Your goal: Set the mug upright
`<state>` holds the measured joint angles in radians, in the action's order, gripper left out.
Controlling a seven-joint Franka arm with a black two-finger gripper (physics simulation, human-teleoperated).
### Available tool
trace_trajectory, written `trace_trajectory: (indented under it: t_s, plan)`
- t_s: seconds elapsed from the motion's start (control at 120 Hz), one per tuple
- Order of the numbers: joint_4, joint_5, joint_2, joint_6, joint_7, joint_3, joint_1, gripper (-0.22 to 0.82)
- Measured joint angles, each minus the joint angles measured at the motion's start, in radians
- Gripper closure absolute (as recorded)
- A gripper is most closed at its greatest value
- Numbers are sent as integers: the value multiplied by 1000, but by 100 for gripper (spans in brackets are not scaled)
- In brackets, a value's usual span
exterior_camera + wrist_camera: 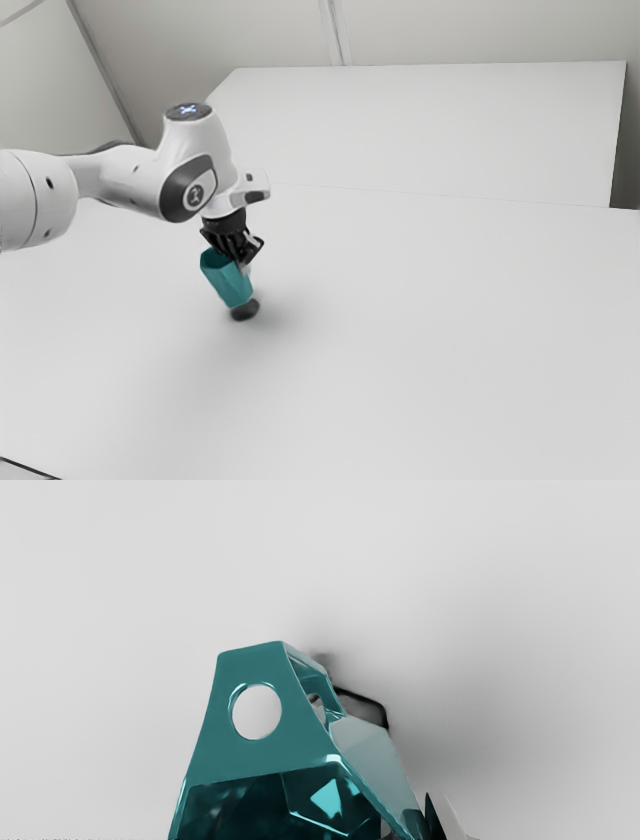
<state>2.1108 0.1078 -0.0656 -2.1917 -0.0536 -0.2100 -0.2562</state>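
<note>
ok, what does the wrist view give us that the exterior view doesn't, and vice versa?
Wrist view: round hole through the flat teal panel on the mug's side, plus a close look into the dark interior.
Exterior view: the white arm coming in from that view's left, and the table's far edge.
Both: teal mug, pincer up against it, pale tabletop.

One robot arm [115,180] is showing, and it is carrying one gripper [243,263]. One mug [227,280] is showing, and two round holes [257,712] are piercing its teal walls. At least one white table [400,340] is spreading below, and one dark patch [245,311] is appearing beside the mug.
</note>
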Motion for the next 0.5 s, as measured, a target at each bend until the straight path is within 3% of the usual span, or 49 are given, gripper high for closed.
trace_trajectory:
  t_s: [0.242, 0.5]
  plan:
    - [-2, 12, -32, -32, 71, 0, 7, 76]
    - [-5, 17, -34, -40, 106, 0, 1, 29]
